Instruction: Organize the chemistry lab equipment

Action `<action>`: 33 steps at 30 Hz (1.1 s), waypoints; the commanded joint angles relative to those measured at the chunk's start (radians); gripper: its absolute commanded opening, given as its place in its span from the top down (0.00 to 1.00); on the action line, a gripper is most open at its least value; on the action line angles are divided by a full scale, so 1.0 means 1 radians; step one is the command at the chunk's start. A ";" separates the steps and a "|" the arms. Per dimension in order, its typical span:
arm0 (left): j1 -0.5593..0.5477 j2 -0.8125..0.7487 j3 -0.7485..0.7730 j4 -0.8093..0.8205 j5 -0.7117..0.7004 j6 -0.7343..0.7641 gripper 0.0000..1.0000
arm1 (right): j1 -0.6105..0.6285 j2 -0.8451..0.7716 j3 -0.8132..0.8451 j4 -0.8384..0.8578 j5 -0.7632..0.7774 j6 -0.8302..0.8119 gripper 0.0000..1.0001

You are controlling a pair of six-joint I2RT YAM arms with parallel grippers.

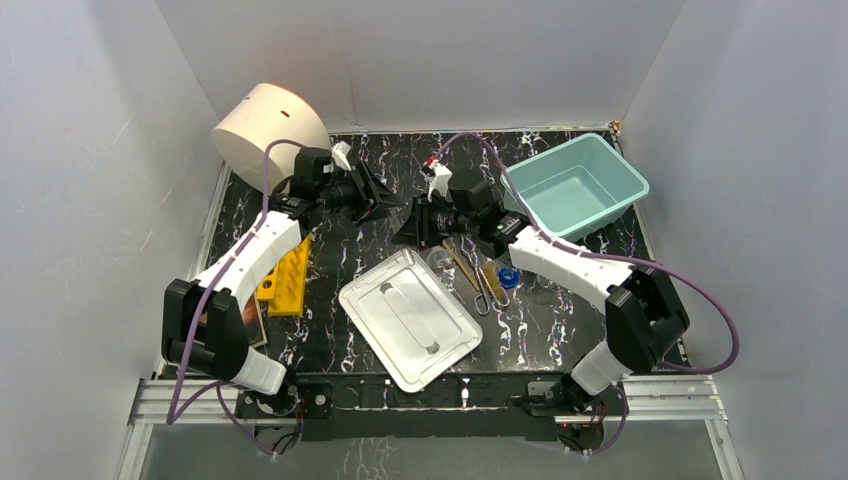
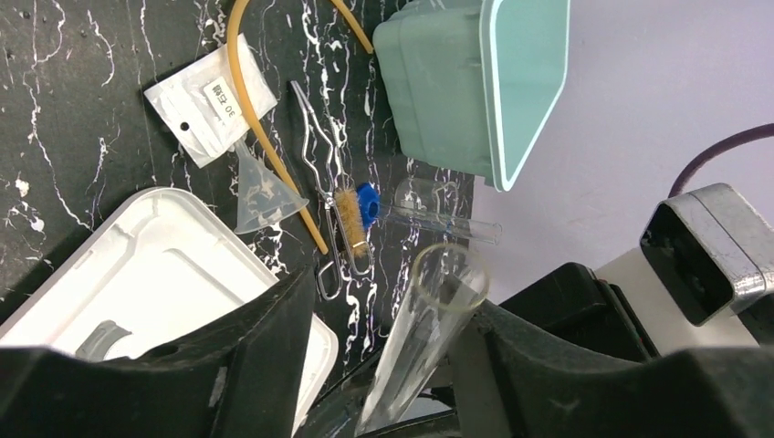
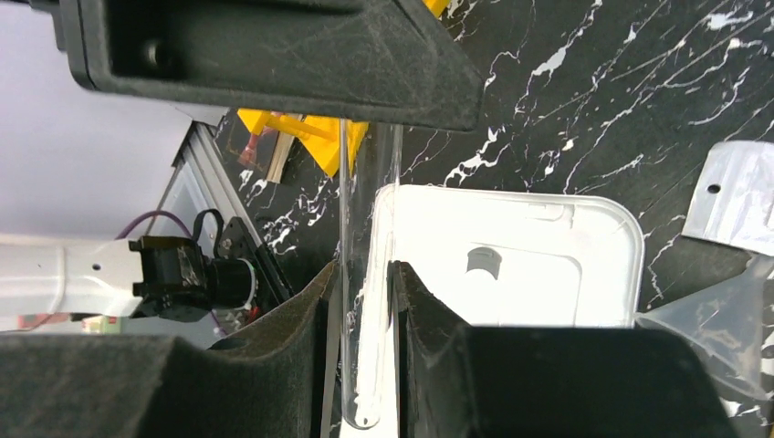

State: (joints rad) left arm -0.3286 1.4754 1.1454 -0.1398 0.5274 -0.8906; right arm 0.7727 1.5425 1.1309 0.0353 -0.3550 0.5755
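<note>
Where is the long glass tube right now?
The glass tube is pinched between the jaws of the right gripper, up in the air mid-table, just beyond the white lid in the top view.

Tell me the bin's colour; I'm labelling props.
The bin is teal, clearest in the top external view.

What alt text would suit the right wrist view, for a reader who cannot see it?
The right gripper is shut on a clear glass tube that runs up the middle. Behind lie a white lid and a yellow rack on the black marbled table.
</note>
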 commanded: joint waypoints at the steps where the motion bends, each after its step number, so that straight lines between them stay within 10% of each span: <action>1: 0.044 -0.083 0.063 -0.040 0.132 0.049 0.53 | -0.003 -0.043 0.013 0.049 -0.048 -0.116 0.76; 10: 0.086 -0.104 0.103 -0.123 0.227 0.075 0.62 | -0.003 -0.020 0.054 -0.011 -0.067 -0.222 0.76; 17: 0.090 -0.086 0.106 -0.176 0.222 0.090 0.50 | -0.002 -0.018 0.059 -0.010 -0.078 -0.277 0.77; 33: 0.089 -0.041 0.147 -0.244 0.233 0.143 0.75 | -0.002 0.003 0.100 -0.104 -0.128 -0.390 0.77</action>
State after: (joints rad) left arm -0.2424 1.4334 1.2427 -0.3359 0.7185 -0.7689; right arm 0.7719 1.5410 1.1721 -0.0509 -0.4519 0.2386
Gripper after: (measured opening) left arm 0.284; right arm 0.316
